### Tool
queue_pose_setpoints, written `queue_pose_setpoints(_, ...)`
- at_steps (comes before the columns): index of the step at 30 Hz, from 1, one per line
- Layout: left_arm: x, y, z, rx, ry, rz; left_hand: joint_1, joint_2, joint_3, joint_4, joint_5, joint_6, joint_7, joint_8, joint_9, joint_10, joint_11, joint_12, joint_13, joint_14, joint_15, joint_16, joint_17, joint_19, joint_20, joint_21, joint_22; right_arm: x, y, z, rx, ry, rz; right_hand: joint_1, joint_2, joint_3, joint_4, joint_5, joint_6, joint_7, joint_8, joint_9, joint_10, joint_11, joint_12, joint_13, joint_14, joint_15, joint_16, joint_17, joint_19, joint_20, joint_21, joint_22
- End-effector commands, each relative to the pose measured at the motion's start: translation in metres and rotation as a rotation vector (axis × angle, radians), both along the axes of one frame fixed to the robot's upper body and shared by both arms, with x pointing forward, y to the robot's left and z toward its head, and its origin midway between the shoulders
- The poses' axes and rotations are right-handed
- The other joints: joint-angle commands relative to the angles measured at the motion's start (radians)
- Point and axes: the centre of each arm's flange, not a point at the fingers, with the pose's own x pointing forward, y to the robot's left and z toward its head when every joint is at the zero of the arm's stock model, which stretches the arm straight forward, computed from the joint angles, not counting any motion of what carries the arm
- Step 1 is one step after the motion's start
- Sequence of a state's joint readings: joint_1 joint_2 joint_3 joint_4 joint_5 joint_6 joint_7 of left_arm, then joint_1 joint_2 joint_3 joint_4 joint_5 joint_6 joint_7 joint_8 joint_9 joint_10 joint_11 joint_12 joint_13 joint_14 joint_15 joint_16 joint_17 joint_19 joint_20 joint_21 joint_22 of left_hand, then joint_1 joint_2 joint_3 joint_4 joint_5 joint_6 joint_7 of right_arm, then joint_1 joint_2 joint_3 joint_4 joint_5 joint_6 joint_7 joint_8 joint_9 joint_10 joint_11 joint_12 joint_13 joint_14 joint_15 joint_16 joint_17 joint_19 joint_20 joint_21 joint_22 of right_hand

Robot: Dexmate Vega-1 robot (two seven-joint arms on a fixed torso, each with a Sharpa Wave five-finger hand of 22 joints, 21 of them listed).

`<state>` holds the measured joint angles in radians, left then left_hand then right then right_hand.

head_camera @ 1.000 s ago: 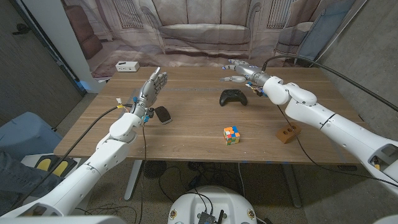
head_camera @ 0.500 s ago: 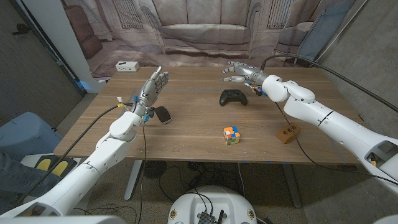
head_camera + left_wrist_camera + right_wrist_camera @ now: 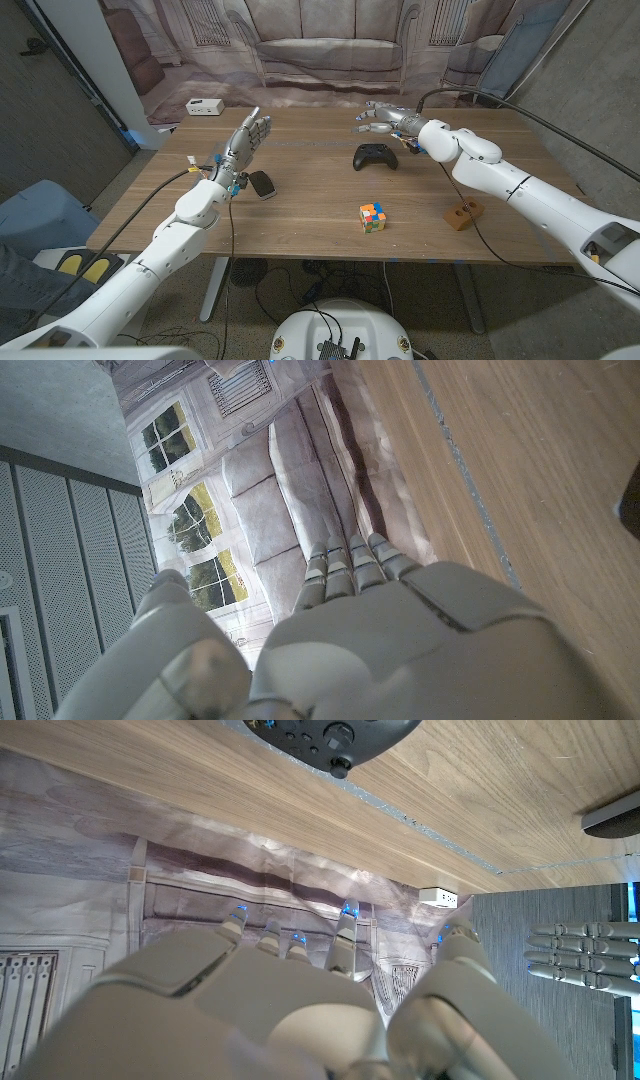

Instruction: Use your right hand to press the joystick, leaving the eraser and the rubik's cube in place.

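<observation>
- No brand, label or writing can be read on anything on the bench [image 3: 320, 215]; the small white box [image 3: 204, 106] at the far left corner has dark marks too small to make out.
- The bench is a wooden top with a visible plank seam; behind it hangs a printed backdrop [image 3: 330, 50] showing a sofa and windows, with grey wall panels at the sides.
- One black joystick controller [image 3: 375, 156] lies in the far middle of the bench; in the right wrist view its sticks and buttons [image 3: 335, 734] face the camera.
- One rubik's cube [image 3: 373, 217] sits nearer the front edge, well apart from the controller.
- One dark oval item [image 3: 262, 184], probably the eraser, lies just beside the left wrist.
- One small wooden block [image 3: 460, 215] with round holes in it stands under the right forearm.
- Right hand [image 3: 383, 117] hovers beyond and above the controller, fingers [image 3: 364, 127] spread apart and holding nothing, not touching it.
- Left hand [image 3: 248, 136] is raised over the left side of the bench, palm upright, fingers straight and together-ish, holding nothing.
</observation>
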<state>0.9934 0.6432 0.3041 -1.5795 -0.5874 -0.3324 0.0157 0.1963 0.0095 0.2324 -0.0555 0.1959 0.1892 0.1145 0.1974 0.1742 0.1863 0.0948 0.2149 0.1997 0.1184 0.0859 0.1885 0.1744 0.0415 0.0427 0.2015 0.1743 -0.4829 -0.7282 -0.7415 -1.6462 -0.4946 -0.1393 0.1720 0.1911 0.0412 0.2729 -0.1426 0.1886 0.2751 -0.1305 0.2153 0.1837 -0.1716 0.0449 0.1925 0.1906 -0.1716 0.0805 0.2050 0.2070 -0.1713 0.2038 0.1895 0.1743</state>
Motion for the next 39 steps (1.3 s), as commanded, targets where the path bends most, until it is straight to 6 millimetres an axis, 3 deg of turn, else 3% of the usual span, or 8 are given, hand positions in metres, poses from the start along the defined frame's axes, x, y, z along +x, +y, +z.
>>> queue_pose_setpoints(1, -0.002, -0.001, -0.003, -0.015, -0.004, 0.003, 0.007, 0.011, 0.003, -0.008, -0.004, 0.002, 0.012, -0.005, 0.005, 0.002, 0.010, 0.001, 0.003, 0.005, 0.007, 0.002, 0.005, 0.022, -0.030, 0.005, 0.005, 0.008, 0.002, -0.001, -0.031, 0.029, -0.024, 0.000, 0.007, 0.002, 0.007, -0.001, 0.008, -0.005, 0.004, 0.004, -0.025, 0.003, 0.006, 0.003, -0.154, 0.005, 0.003, 0.004, -0.037, 0.007, 0.004, 0.005)
queue_pose_setpoints(7, -0.003, -0.002, -0.005, -0.012, 0.004, 0.003, 0.009, 0.011, 0.003, -0.011, -0.005, -0.004, 0.012, -0.008, 0.005, 0.000, 0.012, 0.000, 0.002, 0.005, 0.009, 0.001, 0.005, 0.039, -0.048, 0.009, 0.005, 0.013, 0.002, -0.004, -0.045, 0.049, -0.033, -0.001, 0.008, 0.002, 0.007, -0.001, 0.007, -0.006, 0.002, 0.004, -0.026, 0.003, 0.006, 0.003, -0.153, 0.007, 0.004, 0.004, -0.037, 0.007, 0.005, 0.005)
queue_pose_setpoints(18, -0.002, -0.004, -0.006, -0.014, 0.007, 0.004, 0.011, 0.013, 0.004, -0.014, -0.005, -0.007, 0.013, -0.009, 0.005, -0.004, 0.009, -0.002, 0.001, 0.003, 0.010, 0.000, 0.005, 0.037, -0.040, 0.006, 0.004, 0.018, 0.001, -0.004, -0.055, 0.069, -0.045, -0.002, 0.008, 0.002, 0.007, -0.001, 0.024, -0.007, 0.005, 0.004, -0.026, 0.003, 0.007, 0.003, -0.153, 0.013, 0.004, 0.004, -0.034, 0.005, 0.006, 0.005)
queue_pose_setpoints(39, 0.000, -0.003, -0.008, -0.008, 0.020, -0.001, 0.014, 0.015, 0.005, -0.019, -0.006, -0.003, 0.009, -0.008, 0.005, 0.000, 0.003, -0.001, 0.000, 0.004, 0.003, 0.000, 0.005, 0.043, -0.049, 0.005, 0.004, 0.027, 0.007, -0.008, -0.070, 0.108, -0.064, -0.002, 0.011, 0.004, 0.006, -0.001, 0.048, -0.010, 0.006, 0.004, -0.025, 0.003, 0.008, 0.003, -0.149, 0.032, 0.006, 0.003, -0.036, 0.007, 0.007, 0.005)
